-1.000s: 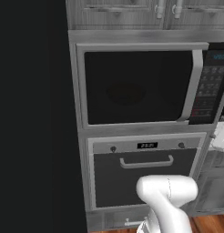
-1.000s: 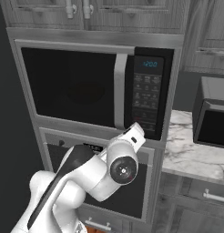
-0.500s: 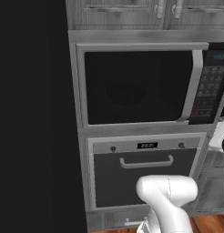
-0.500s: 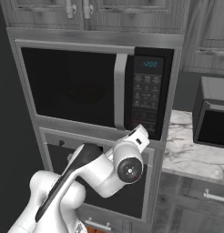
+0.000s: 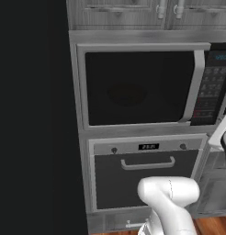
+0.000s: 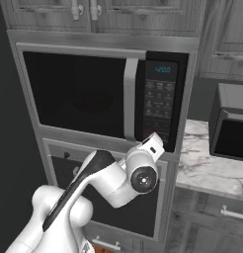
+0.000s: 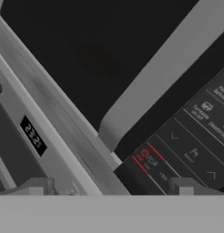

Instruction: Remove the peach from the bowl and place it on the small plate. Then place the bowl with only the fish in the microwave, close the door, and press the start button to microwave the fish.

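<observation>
Built-in black microwave with grey frame (image 5: 142, 87) has its door shut — a dim round bowl shape (image 6: 93, 100) shows through the dark glass, contents unclear. White arm's two-finger gripper (image 7: 111, 186) sits close to the lower corner of the black keypad panel (image 6: 160, 101), near the red-outlined button (image 7: 148, 160). Finger tips stand apart, nothing between them. Grey oven with handle (image 5: 147, 163) sits below the microwave.

Behind the microwave's (image 6: 101, 91) shut dark door (image 5: 138, 87) only a dim shape shows, its keypad (image 7: 191, 148) labels are too blurred to read, and the wrist hides the gripper's fingertips.
</observation>
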